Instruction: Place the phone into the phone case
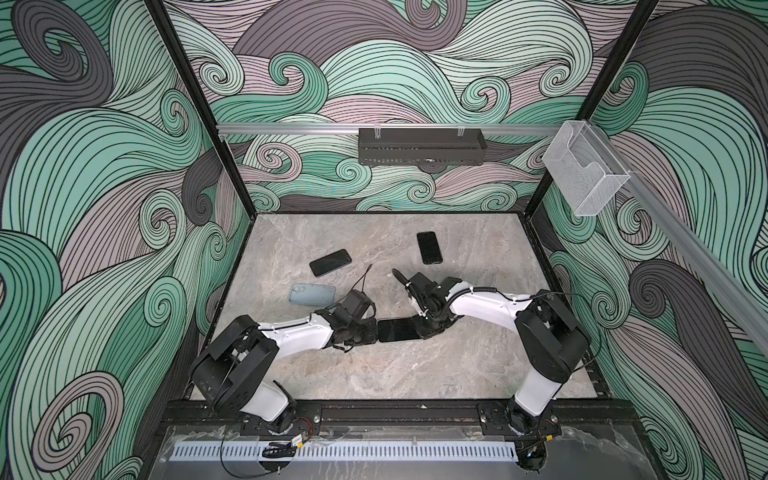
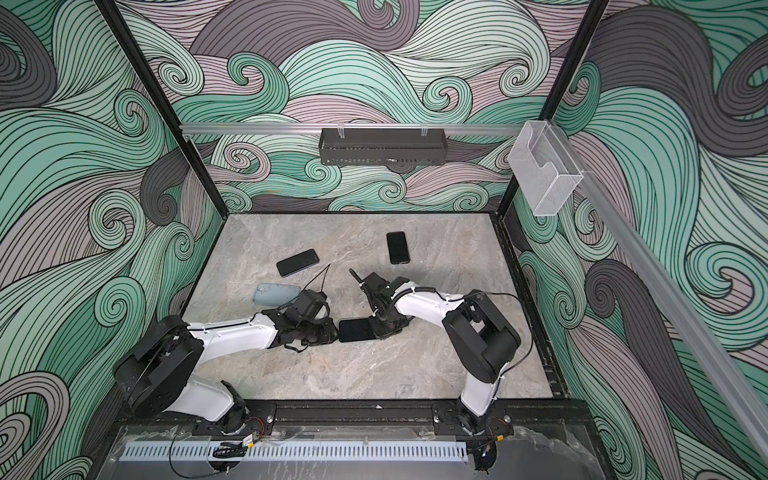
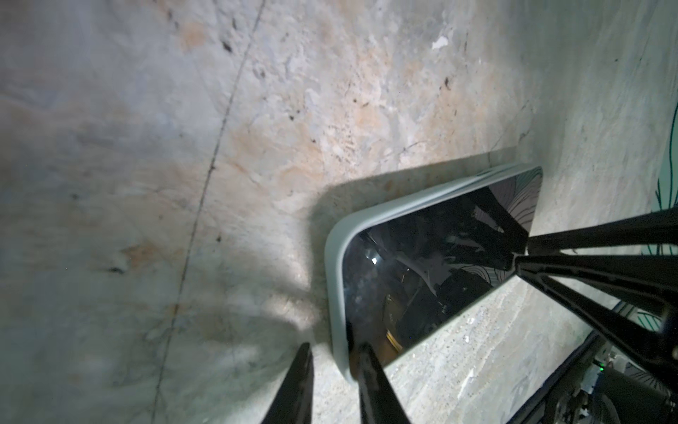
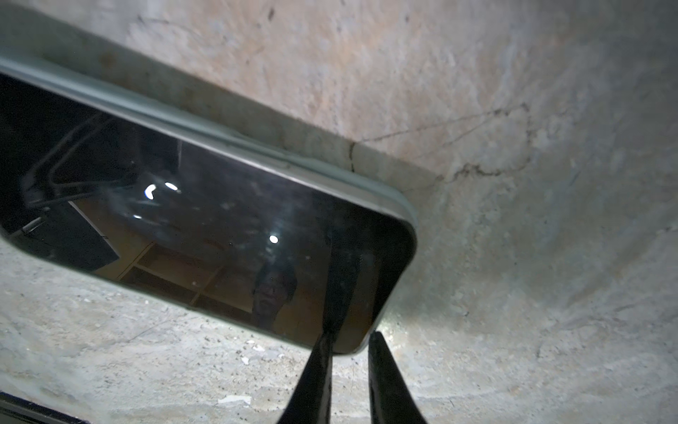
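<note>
Pale-green case (image 3: 335, 279) holds black phone (image 3: 422, 264).

You are working in a robotics lab cell. A left arm (image 1: 291, 332) and a right arm (image 1: 486, 305) are sitting bolted to a base rail (image 1: 399, 411) at the near edge of the surface (image 1: 374, 374). Black posts (image 1: 195, 95) and aluminium rails (image 1: 291, 128) are framing swirl-printed walls (image 1: 83, 208); a tray (image 1: 419, 145) and a clear bin (image 1: 582, 174) are hanging from the rails; a cable duct (image 1: 374, 451) is running along the front.
</note>
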{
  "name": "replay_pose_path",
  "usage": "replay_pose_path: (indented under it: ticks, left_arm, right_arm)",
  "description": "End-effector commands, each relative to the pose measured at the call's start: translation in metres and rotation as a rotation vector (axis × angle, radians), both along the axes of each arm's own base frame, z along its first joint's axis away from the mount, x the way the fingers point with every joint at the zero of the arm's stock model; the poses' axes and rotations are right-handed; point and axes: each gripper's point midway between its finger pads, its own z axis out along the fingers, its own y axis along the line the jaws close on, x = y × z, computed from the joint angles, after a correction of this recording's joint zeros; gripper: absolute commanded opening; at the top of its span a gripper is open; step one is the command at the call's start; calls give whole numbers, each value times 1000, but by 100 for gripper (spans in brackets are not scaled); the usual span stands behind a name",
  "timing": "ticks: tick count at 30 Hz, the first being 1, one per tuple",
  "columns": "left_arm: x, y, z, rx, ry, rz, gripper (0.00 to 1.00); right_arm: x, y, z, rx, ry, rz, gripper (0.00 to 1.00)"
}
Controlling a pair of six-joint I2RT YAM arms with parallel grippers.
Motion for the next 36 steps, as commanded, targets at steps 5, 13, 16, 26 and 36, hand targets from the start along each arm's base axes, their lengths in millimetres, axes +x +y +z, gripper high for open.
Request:
replay_pose_path:
  ticks: [5,13,16,26,36]
  left_arm:
    - [12,2,18,52,-56,11,35]
    - [25,-3,23,72,-69,-1,35]
    - [27,-5,20,75,-60,-5,35]
    - [30,-9,9,76,-15,-4,34]
    - [30,-12,5,77,3,-10,29]
  right_arm:
    - [23,10,27,88,-47,-3,24]
    - [40,5,24,99,-43,-37,23]
    - [43,4,20,98,-37,-47,23]
    - [42,-1,6,116,-3,-69,20]
    - [37,-7,-10,99,35,-71,19]
